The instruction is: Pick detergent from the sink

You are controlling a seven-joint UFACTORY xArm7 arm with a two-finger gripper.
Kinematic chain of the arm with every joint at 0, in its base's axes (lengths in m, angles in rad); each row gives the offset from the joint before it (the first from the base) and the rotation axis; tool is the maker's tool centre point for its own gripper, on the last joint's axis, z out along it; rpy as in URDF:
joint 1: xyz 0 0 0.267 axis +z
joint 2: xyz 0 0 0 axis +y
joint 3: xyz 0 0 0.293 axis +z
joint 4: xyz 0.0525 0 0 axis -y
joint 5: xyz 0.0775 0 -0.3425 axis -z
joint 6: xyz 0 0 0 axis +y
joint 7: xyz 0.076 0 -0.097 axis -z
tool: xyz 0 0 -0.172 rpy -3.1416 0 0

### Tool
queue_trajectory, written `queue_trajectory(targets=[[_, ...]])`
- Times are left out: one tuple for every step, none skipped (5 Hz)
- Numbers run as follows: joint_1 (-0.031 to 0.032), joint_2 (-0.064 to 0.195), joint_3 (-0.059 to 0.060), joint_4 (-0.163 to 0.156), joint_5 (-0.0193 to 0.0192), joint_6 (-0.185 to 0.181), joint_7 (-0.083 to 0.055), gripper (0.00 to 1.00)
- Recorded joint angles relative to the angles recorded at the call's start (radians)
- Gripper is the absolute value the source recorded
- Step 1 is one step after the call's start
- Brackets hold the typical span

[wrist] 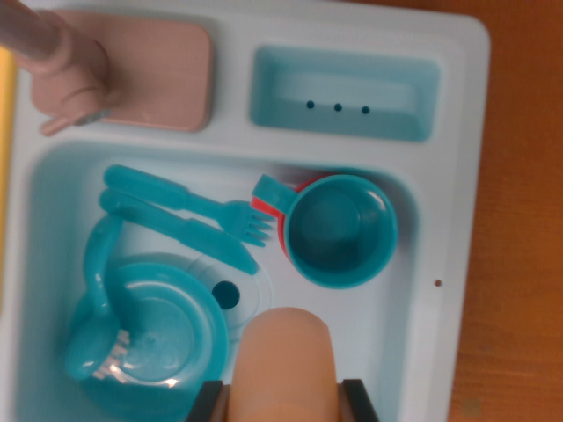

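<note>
A peach-coloured detergent bottle [286, 352] fills the bottom middle of the wrist view, its rounded end pointing up the picture over the basin of the light blue toy sink [422, 352]. My gripper [283, 400] is shut on it. One dark finger [208, 401] presses each side of the bottle, and only the fingers' tips show at the picture's bottom edge. The bottle's lower part is cut off by the frame, and I cannot tell whether it still touches the sink floor.
The basin holds a teal cup [339, 230] over a red one [273, 211], a teal fork [189, 200], a knife [180, 230], a brush [95, 308], a teal bowl [167, 338] and a drain hole [226, 294]. A pink faucet [66, 66] and a soap tray [343, 92] sit above. The wooden table [519, 220] lies at the right.
</note>
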Motion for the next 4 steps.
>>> queue_trajectory(targets=[[0.0005, -0.011, 0.000, 0.036, -0.0020, 0.047, 0.002, 1.00], [0.0005, -0.011, 0.000, 0.036, -0.0020, 0.047, 0.002, 1.00], [0.0010, -0.022, 0.001, 0.071, -0.0040, 0.093, 0.003, 1.00], [0.0010, -0.022, 0.001, 0.071, -0.0040, 0.093, 0.003, 1.00]])
